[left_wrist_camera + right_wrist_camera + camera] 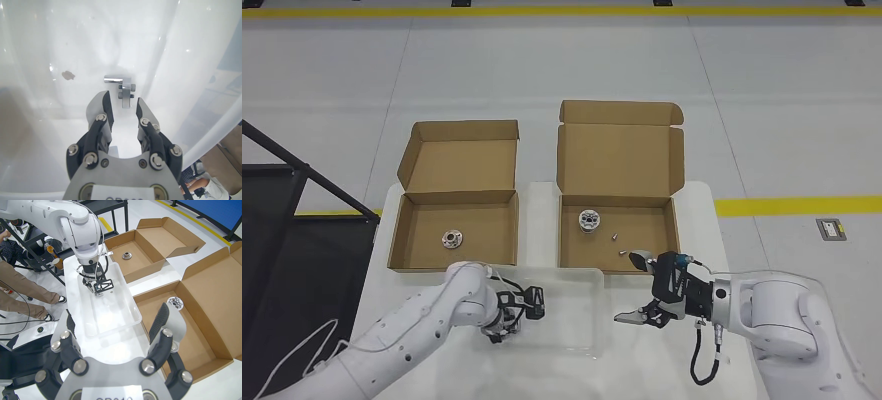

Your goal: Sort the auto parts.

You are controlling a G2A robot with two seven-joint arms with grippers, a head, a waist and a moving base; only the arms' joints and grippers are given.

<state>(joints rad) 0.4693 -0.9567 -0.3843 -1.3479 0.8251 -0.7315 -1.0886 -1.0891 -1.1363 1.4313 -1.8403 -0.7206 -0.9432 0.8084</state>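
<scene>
Top view: the left gripper (504, 325) sits inside the clear plastic tray (572, 310), and the right gripper (628, 288) is beside it.

Left wrist view: the jaws are apart and empty, just short of a shiny L-shaped metal bracket with black bolts (125, 91) lying on the tray floor.

Right wrist view: the right claw is spread wide and holds nothing, near a brown cardboard box (189, 332).

This looks like the pick-up step. The next move calls for lowering over the bracket's flat arm and closing.

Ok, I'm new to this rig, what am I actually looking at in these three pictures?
A two-armed robot at a table. The top picture looks down from above its arms; the other two come from cameras on each wrist. On the table: a clear tray, a left box holding a round metal hub, and a right box holding a round metal disc. The left gripper hangs open inside the tray, over a metal bracket. The right gripper is open near the right box. Neither holds anything.
</scene>
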